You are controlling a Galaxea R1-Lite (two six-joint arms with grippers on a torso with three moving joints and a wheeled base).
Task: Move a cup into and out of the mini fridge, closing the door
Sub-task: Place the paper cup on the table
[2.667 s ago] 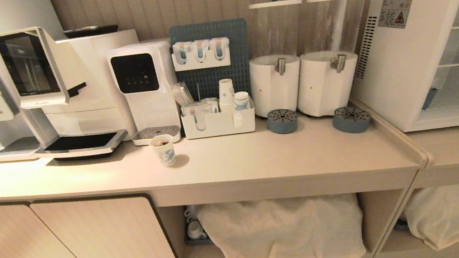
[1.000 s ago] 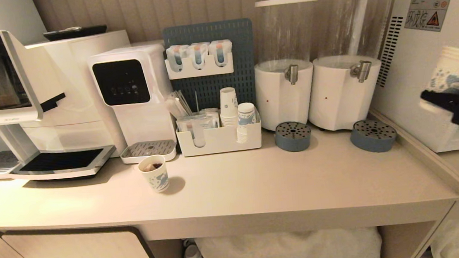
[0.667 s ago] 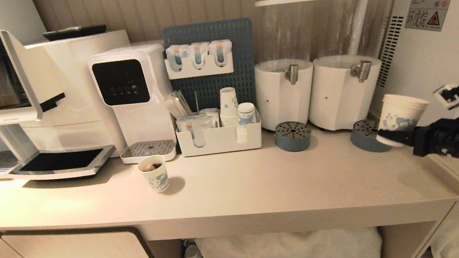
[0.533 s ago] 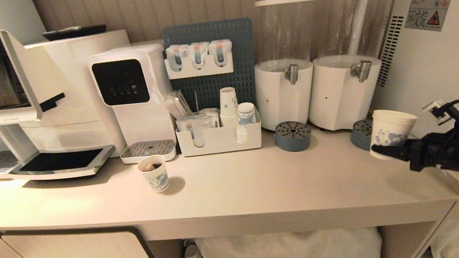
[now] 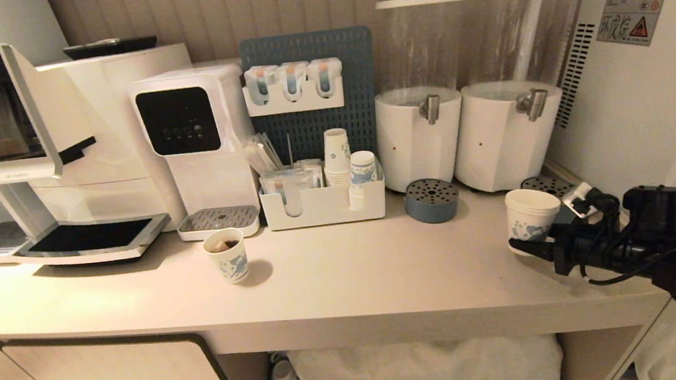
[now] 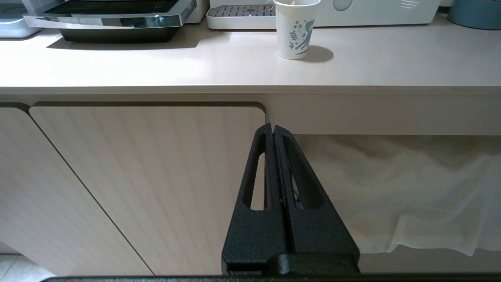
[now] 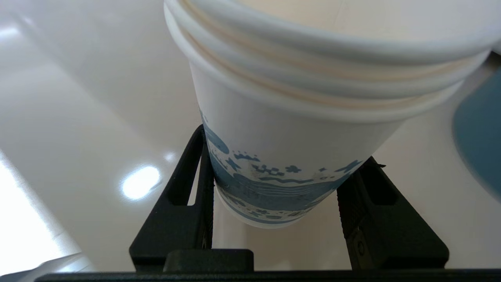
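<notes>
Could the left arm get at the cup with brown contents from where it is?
Probably yes. The left end effector hangs shut below the counter edge, and that cup stands near the front with bare counter around it.

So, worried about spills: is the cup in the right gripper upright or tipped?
Upright: the cup sits rim up between the right gripper's jaws, above the counter.

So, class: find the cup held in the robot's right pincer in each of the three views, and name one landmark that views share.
Head view: the cup is at the right end of the counter, between the right pincer's fingers.
Left wrist view: not in it; only the other cup with brown contents shows.
Right wrist view: the cup fills the middle, gripped low down.
Shared landmark: the pale counter.
</notes>
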